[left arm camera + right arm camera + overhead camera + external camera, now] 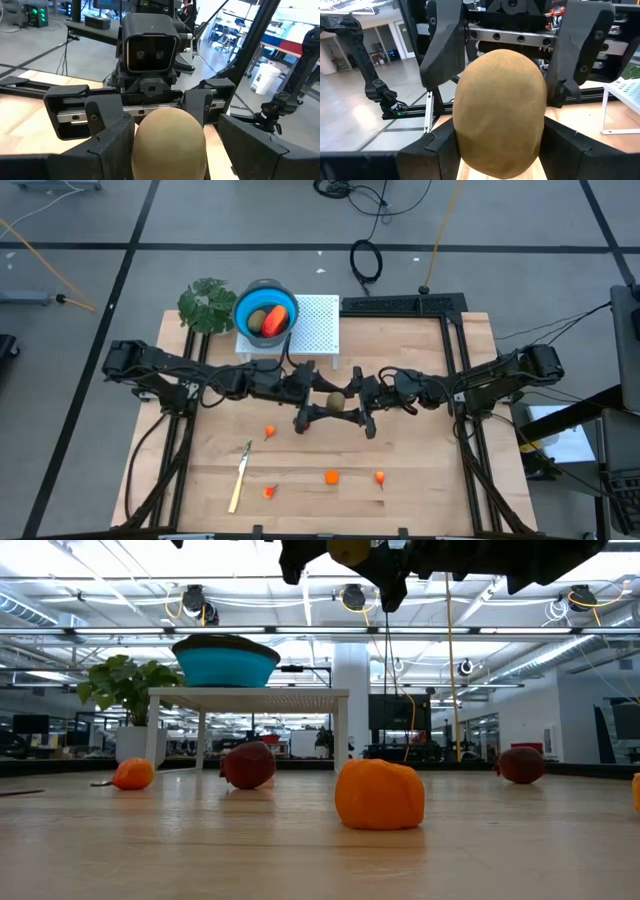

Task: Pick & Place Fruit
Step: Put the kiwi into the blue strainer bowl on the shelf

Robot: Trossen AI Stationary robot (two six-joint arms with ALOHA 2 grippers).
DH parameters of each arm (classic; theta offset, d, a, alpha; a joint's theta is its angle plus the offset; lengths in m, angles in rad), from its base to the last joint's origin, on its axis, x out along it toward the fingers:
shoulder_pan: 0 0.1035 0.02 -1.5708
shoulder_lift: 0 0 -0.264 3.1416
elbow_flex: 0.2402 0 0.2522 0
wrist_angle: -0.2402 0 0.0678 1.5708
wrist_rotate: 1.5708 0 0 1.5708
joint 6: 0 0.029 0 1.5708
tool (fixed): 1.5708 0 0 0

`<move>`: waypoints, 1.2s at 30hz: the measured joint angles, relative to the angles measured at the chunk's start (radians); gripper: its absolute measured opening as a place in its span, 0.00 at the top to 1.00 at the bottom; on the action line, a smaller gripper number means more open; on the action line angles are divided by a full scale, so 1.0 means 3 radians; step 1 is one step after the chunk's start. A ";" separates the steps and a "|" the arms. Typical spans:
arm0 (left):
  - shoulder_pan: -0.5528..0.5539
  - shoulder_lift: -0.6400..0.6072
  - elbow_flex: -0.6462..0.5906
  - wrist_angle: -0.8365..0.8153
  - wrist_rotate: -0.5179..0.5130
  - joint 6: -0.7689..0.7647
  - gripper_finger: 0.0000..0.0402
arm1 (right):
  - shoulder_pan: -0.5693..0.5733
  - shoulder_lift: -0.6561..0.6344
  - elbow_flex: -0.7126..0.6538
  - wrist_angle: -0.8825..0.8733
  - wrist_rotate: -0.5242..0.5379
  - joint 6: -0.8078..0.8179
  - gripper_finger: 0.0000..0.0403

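meeting mid-air, right gripper jaws clamped on matte olive-brown oval, left gripper jaws apart

You are looking at two dark arms built from chunky black links, with black cables looping along the left arm and the right arm. Your left wrist view shows the right gripper: a boxy black camera housing with two round lenses above a silver rail dotted with small screws. The fingers are broad, matte black, angular plates with bevelled edges.
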 joint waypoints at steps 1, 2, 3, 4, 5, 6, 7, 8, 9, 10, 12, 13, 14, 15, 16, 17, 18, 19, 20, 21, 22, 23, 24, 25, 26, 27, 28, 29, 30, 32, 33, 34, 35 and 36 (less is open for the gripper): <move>0.0003 0.0000 0.0000 0.0001 0.0009 0.0000 0.29 | 0.0000 0.0000 0.0000 0.0000 0.0000 0.0001 0.49; 0.0004 0.0000 0.0000 0.0001 0.0016 0.0000 0.31 | 0.0000 0.0000 0.0000 -0.0003 0.0000 0.0001 0.49; 0.0004 0.0000 0.0000 -0.0001 0.0016 -0.0001 0.32 | 0.0000 0.0000 0.0000 -0.0003 0.0000 0.0001 0.49; 0.0004 0.0000 0.0000 0.0000 0.0020 -0.0001 0.35 | 0.0000 0.0000 0.0000 -0.0003 -0.0001 0.0001 0.49; 0.0008 0.0000 0.0000 -0.0001 0.0027 -0.0001 0.38 | 0.0000 0.0000 0.0000 -0.0001 -0.0002 0.0000 0.49; 0.0008 0.0000 0.0000 -0.0002 0.0031 -0.0001 0.41 | 0.0000 0.0000 0.0000 -0.0001 -0.0007 -0.0001 0.49; 0.0008 0.0000 0.0000 -0.0007 0.0030 -0.0001 0.44 | 0.0001 0.0000 0.0000 -0.0001 -0.0009 -0.0001 0.49; 0.0007 0.0000 0.0000 -0.0017 0.0032 -0.0001 0.47 | 0.0001 0.0000 0.0000 -0.0004 -0.0008 0.0000 0.49; 0.0007 0.0000 0.0000 -0.0024 0.0031 -0.0001 0.50 | 0.0001 0.0000 0.0000 -0.0008 -0.0009 0.0001 0.49; 0.0007 0.0000 0.0000 -0.0027 0.0033 -0.0001 0.53 | 0.0001 0.0000 0.0000 -0.0011 -0.0006 0.0002 0.49; 0.0010 0.0000 0.0000 -0.0027 0.0060 -0.0001 0.57 | 0.0001 0.0000 0.0000 -0.0009 -0.0006 0.0004 0.49; 0.0010 0.0000 0.0000 -0.0027 0.0077 -0.0001 0.58 | 0.0001 0.0000 0.0000 -0.0009 -0.0004 0.0009 0.49; 0.0012 0.0000 0.0000 -0.0027 0.0085 -0.0001 0.59 | 0.0001 0.0000 0.0000 -0.0009 -0.0004 0.0011 0.49; 0.0013 0.0000 0.0000 -0.0027 0.0091 -0.0004 0.60 | 0.0001 0.0000 0.0000 -0.0007 -0.0004 0.0035 0.49; 0.0012 0.0000 0.0000 -0.0026 0.0094 -0.0022 0.60 | 0.0001 0.0000 0.0000 -0.0006 -0.0005 0.0083 0.49; 0.0012 0.0000 0.0000 -0.0024 0.0098 -0.0037 0.59 | -0.0001 0.0000 0.0000 -0.0003 -0.0005 0.0154 0.49; 0.0012 0.0000 0.0000 -0.0022 0.0100 -0.0051 0.59 | -0.0011 0.0000 0.0000 -0.0007 -0.0009 0.0215 0.49; 0.0014 0.0000 0.0000 -0.0021 0.0100 -0.0053 0.58 | -0.0013 -0.0002 0.0000 -0.0016 -0.0014 0.0259 0.48; 0.0021 -0.0005 0.0000 -0.0022 0.0108 -0.0051 0.57 | -0.0013 -0.0005 0.0000 -0.0037 -0.0012 0.0286 0.47; 0.0031 -0.0010 0.0000 -0.0025 0.0115 -0.0046 0.57 | -0.0013 -0.0005 0.0000 -0.0065 -0.0008 0.0309 0.46; 0.0041 -0.0018 0.0000 -0.0032 0.0119 -0.0020 0.57 | -0.0013 -0.0006 0.0001 -0.0096 -0.0001 0.0351 0.44; 0.0055 -0.0022 -0.0001 -0.0046 0.0121 0.0007 0.57 | -0.0015 -0.0006 0.0001 -0.0119 0.0003 0.0409 0.43; 0.0068 -0.0022 -0.0001 -0.0045 0.0128 0.0042 0.57 | -0.0017 -0.0006 0.0001 -0.0151 0.0006 0.0492 0.41; 0.0080 -0.0023 -0.0001 -0.0024 0.0132 0.0078 0.58 | -0.0018 -0.0006 0.0000 -0.0193 0.0009 0.0577 0.39; 0.0096 -0.0028 -0.0001 -0.0001 0.0138 0.0102 0.58 | -0.0018 -0.0003 0.0000 -0.0237 0.0014 0.0650 0.37; 0.0112 -0.0033 -0.0001 0.0017 0.0140 0.0121 0.59 | -0.0018 0.0000 0.0000 -0.0304 0.0017 0.0705 0.35; 0.0123 -0.0036 0.0000 0.0031 0.0140 0.0127 0.59 | -0.0018 0.0000 0.0000 -0.0377 0.0017 0.0739 0.33; 0.0137 -0.0036 0.0000 0.0031 0.0140 0.0142 0.59 | -0.0018 0.0000 0.0000 -0.0433 0.0016 0.0764 0.31; 0.0154 -0.0035 0.0000 0.0024 0.0139 0.0150 0.59 | -0.0018 0.0000 0.0000 -0.0501 0.0015 0.0781 0.29; 0.0193 -0.0034 0.0000 0.0016 0.0130 0.0150 0.58 | -0.0018 0.0000 0.0000 -0.0633 0.0005 0.0818 0.26; 0.0216 -0.0036 0.0000 0.0020 0.0124 0.0150 0.58 | -0.0018 0.0000 0.0000 -0.0695 0.0004 0.0854 0.25; 0.0239 -0.0063 0.0000 0.0007 0.0114 0.0149 0.58 | -0.0018 0.0000 0.0000 -0.0765 0.0003 0.0875 0.24; 0.0259 -0.0090 -0.0001 -0.0010 0.0088 0.0135 0.58 | -0.0018 0.0000 0.0000 -0.0828 0.0001 0.0877 0.24; 0.0281 -0.0106 -0.0001 0.0023 0.0035 0.0101 0.57 | -0.0017 0.0000 0.0000 -0.0896 0.0001 0.0873 0.23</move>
